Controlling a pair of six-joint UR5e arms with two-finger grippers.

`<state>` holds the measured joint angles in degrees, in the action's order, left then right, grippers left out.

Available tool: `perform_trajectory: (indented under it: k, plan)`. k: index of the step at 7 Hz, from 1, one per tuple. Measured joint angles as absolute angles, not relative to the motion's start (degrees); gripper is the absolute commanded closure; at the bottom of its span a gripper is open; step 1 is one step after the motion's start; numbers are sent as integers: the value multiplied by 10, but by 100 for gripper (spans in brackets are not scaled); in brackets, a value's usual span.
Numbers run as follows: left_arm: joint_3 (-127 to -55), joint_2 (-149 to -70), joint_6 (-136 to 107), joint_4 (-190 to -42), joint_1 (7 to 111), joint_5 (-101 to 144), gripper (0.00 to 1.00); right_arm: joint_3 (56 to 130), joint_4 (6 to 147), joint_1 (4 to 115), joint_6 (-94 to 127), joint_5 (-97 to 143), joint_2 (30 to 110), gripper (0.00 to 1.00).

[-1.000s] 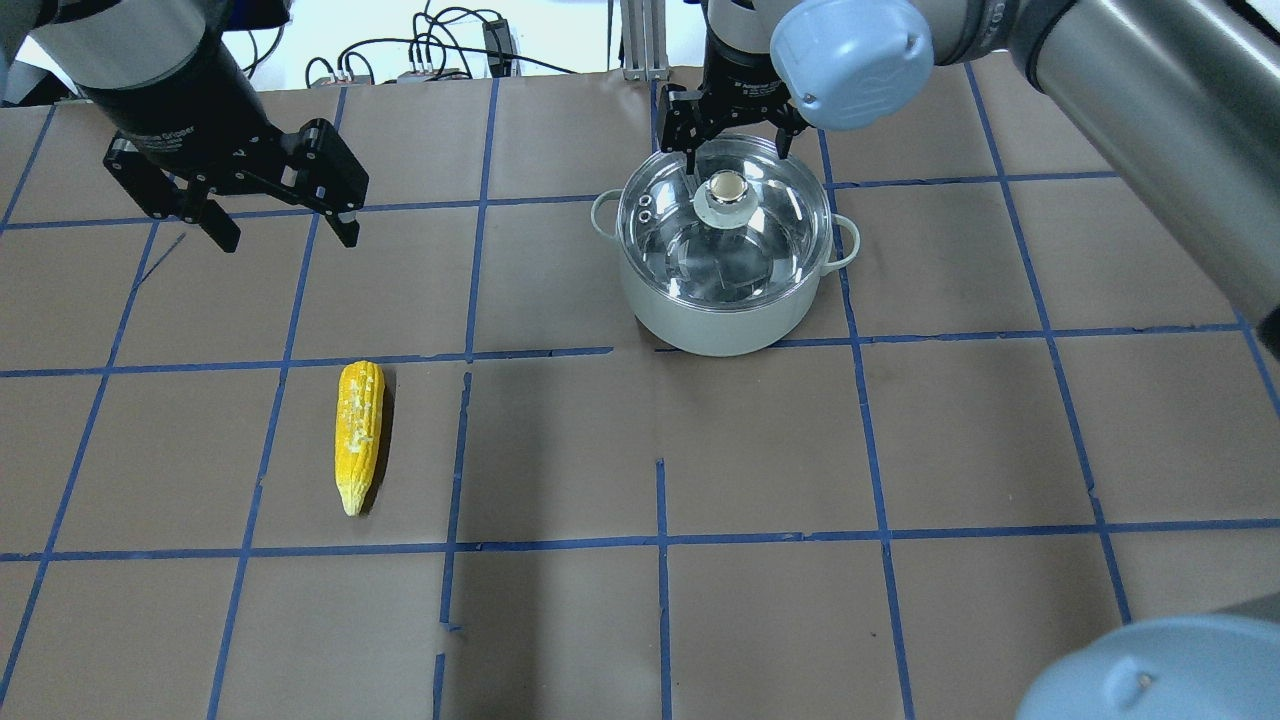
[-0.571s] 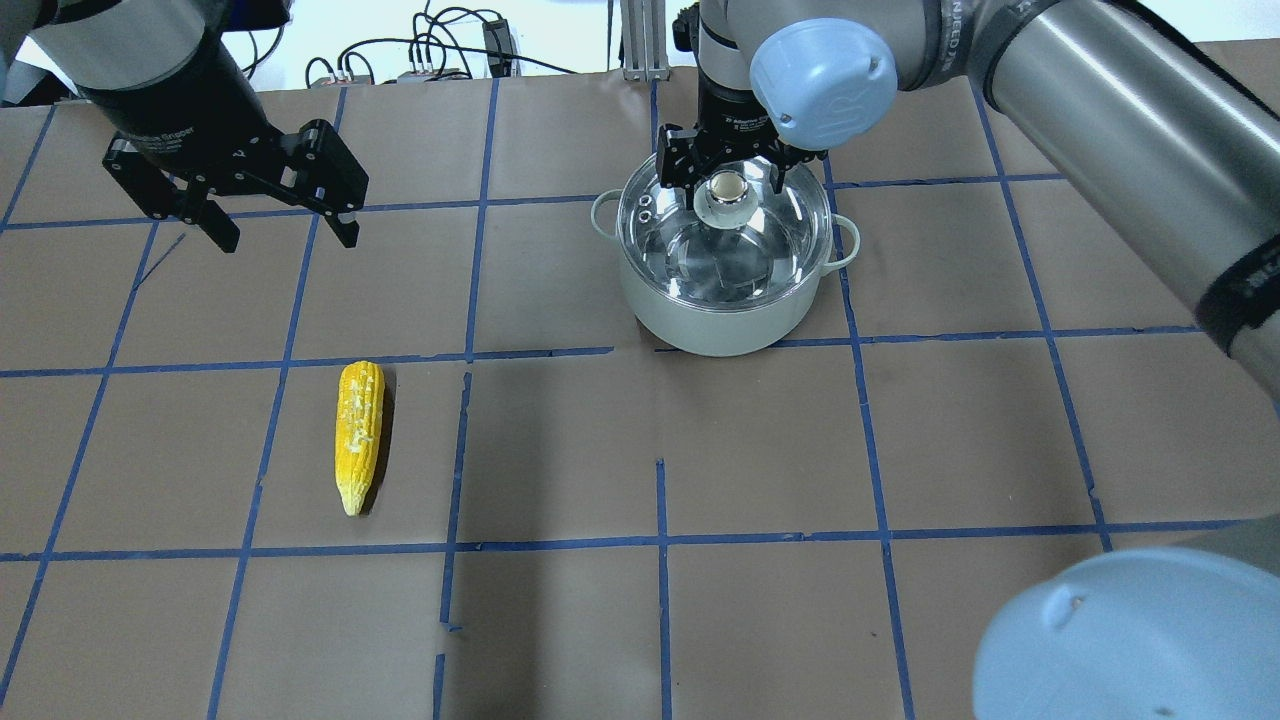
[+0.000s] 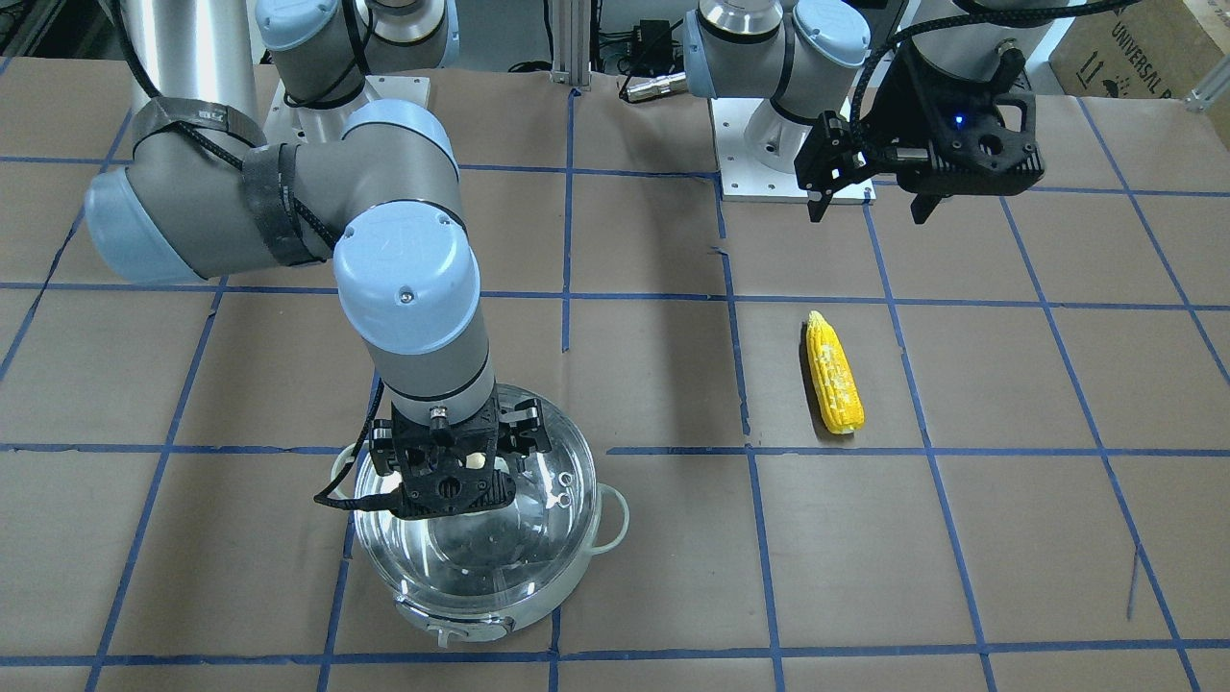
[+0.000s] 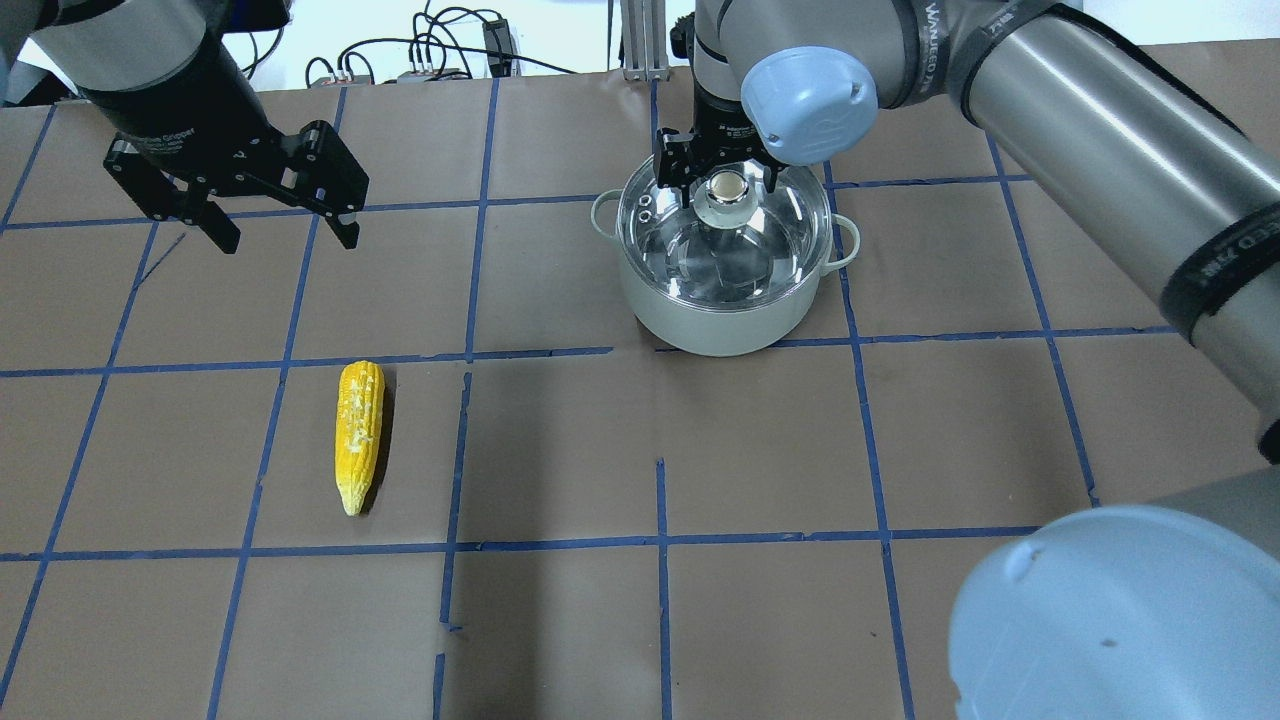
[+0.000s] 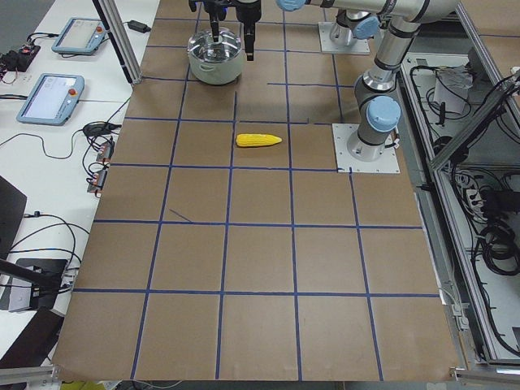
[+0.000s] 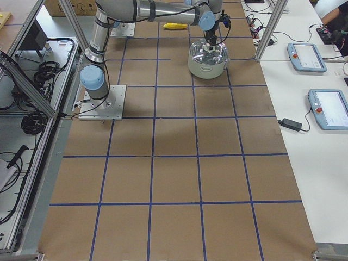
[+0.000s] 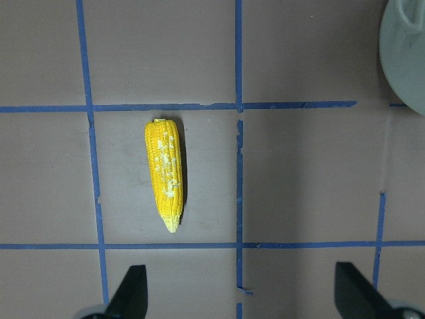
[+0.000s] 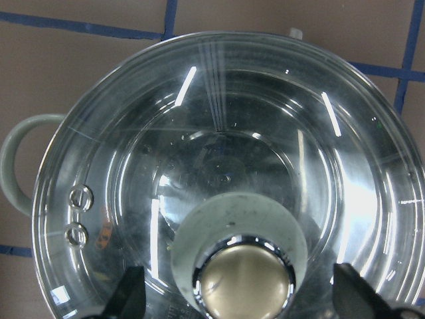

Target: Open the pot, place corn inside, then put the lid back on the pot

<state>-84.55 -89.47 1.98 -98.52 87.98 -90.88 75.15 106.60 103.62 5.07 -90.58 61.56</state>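
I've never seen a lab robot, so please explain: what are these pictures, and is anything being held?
Two robot arms work at a paper-covered table. The same moment is shown from above behind the robot, from across the table, from each table end, and from a camera on each wrist. A yellow corn lies flat; a pale grey-green pot stands apart from it, glass lid on. The right gripper is open, straddling the lid's knob without gripping. The left gripper hangs open and empty. Nothing is held.

Overhead and front cams face off across table (image 4: 760, 450), sharing pot (image 4: 722, 305) and corn (image 4: 359, 435); wrist cams look down close
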Motion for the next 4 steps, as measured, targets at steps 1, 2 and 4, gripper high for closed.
perform_trajectory:
  k: [1, 2, 4]
  plan:
    - [-845, -895, 20, -985, 880, -909, 0, 752, 1073, 1036, 51, -906, 615, 13]
    - [-845, -895, 20, -985, 880, -909, 0, 754, 1076, 1036, 49, -907, 616, 30]
    - [-845, -895, 20, -985, 880, -909, 0, 757, 1074, 1036, 48, -907, 617, 93]
